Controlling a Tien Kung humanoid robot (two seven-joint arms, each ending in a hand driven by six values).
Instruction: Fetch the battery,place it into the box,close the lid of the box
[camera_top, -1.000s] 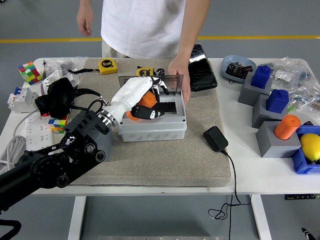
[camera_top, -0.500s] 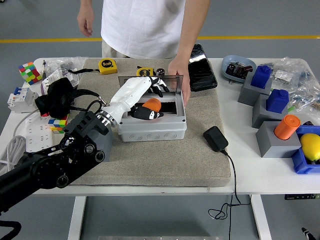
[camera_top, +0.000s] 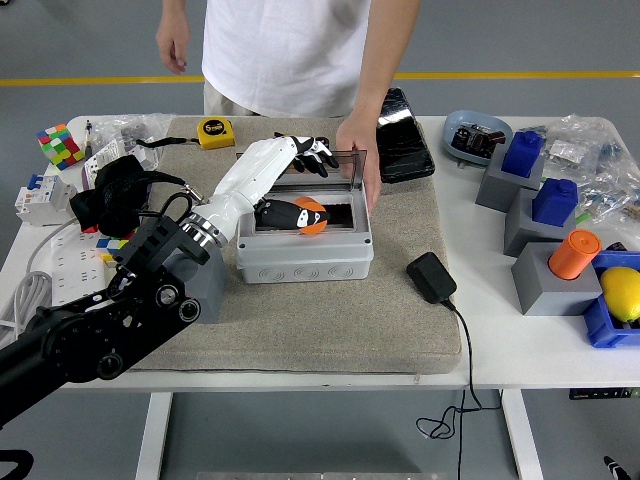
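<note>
A grey box (camera_top: 305, 262) stands on the beige mat (camera_top: 330, 320), and its clear lid (camera_top: 345, 167) is upright at the back. The orange and black battery (camera_top: 311, 216) lies inside the box. My left hand (camera_top: 305, 153), white with black fingertips, hovers over the box's back left corner with its fingers spread, above the battery and holding nothing. A person's hand (camera_top: 357, 140) rests on the lid's right end and steadies it. My right arm is out of the picture.
A black adapter (camera_top: 431, 277) with its cable lies right of the box. A dark phone (camera_top: 402, 128) and a yellow tape measure (camera_top: 215, 132) sit behind it. Grey blocks with blue parts, an orange cylinder (camera_top: 574, 253) and a lemon (camera_top: 621, 292) crowd the right side. Cubes and cables are at the left.
My left hand let go of the battery, which now lies in the box, and rose up and back toward the lid. The person's hand stayed on the lid.
</note>
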